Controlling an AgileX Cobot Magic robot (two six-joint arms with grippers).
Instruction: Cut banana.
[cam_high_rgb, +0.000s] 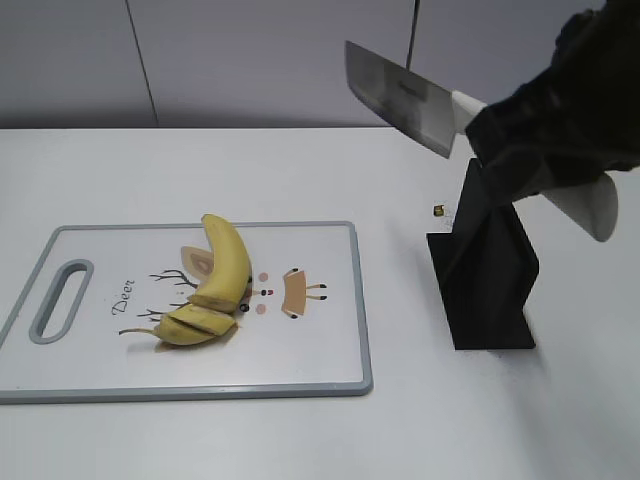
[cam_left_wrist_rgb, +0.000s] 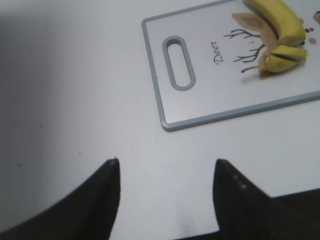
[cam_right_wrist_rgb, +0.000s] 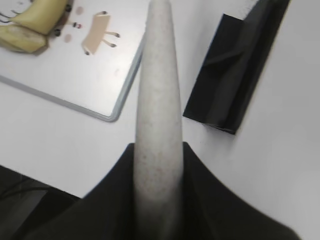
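Banana (cam_high_rgb: 222, 282) lies on the cutting board (cam_high_rgb: 320, 370), well apart from both claws, with slices cut across its stem end at the 6 o'clock side of the fruit and the uncut length curving up toward 12 o'clock.

Starting at the right claw (cam_right_wrist_rgb: 157, 165): it is clenched around the pale handle of a knife (cam_high_rgb: 405, 97), its two dark fingers (cam_right_wrist_rgb: 112, 185) pressed against either side of the handle in the right wrist view. In the exterior view the knife is held in the air at the 1 o'clock part of the scene, its broad steel blade pointing toward 10 o'clock and its white handle end sticking out toward 4 o'clock. Just below the claw stands a black knife stand (cam_high_rgb: 485, 270) on the white table (cam_high_rgb: 300, 160); the stand sits at 3 o'clock from the board, near its right edge but apart from it.

The left claw (cam_left_wrist_rgb: 165, 172) is released, its two dark fingertips (cam_left_wrist_rgb: 107, 182) spread wide with bare table between them. The board lies at 1 o'clock from it in the left wrist view, well apart.

On the board itself, a grey-rimmed handle slot (cam_high_rgb: 62, 300) sits at the 9 o'clock end. A brown cartoon deer print (cam_high_rgb: 293, 293) and the word "Deer" show beside the fruit, which partly covers the drawing.
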